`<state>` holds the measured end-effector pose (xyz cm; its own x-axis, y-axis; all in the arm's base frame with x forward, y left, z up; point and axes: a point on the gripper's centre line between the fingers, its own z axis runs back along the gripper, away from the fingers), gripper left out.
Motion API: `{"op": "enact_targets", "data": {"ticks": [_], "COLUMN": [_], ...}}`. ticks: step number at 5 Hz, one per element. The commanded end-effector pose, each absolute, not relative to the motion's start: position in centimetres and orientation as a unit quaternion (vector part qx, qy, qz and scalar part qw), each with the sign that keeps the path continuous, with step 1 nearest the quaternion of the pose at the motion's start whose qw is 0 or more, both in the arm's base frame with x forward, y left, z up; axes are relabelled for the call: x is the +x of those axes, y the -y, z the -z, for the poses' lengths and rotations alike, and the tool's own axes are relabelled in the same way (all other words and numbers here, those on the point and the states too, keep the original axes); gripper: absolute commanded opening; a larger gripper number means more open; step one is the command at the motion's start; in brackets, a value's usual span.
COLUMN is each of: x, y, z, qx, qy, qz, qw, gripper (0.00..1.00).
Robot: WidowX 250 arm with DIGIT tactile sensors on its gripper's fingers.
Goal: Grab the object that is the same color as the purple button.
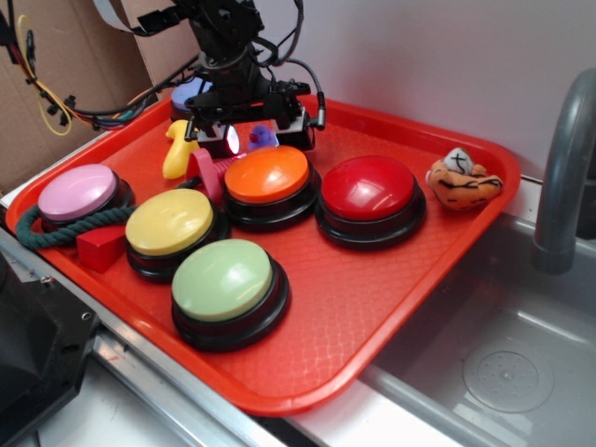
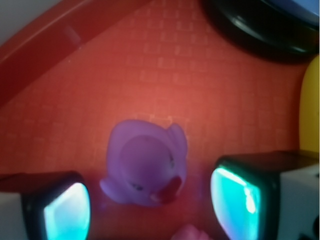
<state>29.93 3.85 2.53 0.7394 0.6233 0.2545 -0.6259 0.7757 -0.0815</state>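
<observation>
Tray: red plastic with a raised rim, beside a sink; everything I am working with sits on it.
Buttons: green, yellow, orange and red domes crowd the tray's middle; the pink-lilac one is at the left corner with a green rope round it.
Purple button: periwinkle top on a black base, at the tray's far edge, mostly hidden behind my arm.
Gripper: jaws spread apart, holding nothing; the lit pads stand one on each side of the duck, neither touching it as far as I can see.
Yellow toy: curved, just left of the gripper, close enough to nudge.
Striped toy: near the tray's right corner, well apart from the work.
Purple duck: tiny, on the bare tray floor near the far edge, between the purple button and the orange one; in the wrist view it sits between my jaws, nearer the left pad, beak toward the camera.
Handling: I judge it light, soft rubber, smooth and rounded, so it may squirt out; I would close across the widest part of the body, low down.
Room: tight, with the orange button just in front and the yellow toy beside; open tray floor lies toward the far rim, and straight up looks the clearest way out.
</observation>
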Motion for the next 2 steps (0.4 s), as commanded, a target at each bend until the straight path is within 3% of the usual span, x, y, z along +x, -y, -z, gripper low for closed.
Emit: {"op": "enact_targets", "data": {"ticks": [1, 2], "x": [31.39, 31.51], "y": [-4.85, -4.97], "z": [-3.61, -3.65], "qx": [-0.011, -0.014], "qy": [0.164, 0.165], "qz": [-0.345, -0.348], "qw": [0.924, 0.923], "gripper": [0.23, 0.12]}}
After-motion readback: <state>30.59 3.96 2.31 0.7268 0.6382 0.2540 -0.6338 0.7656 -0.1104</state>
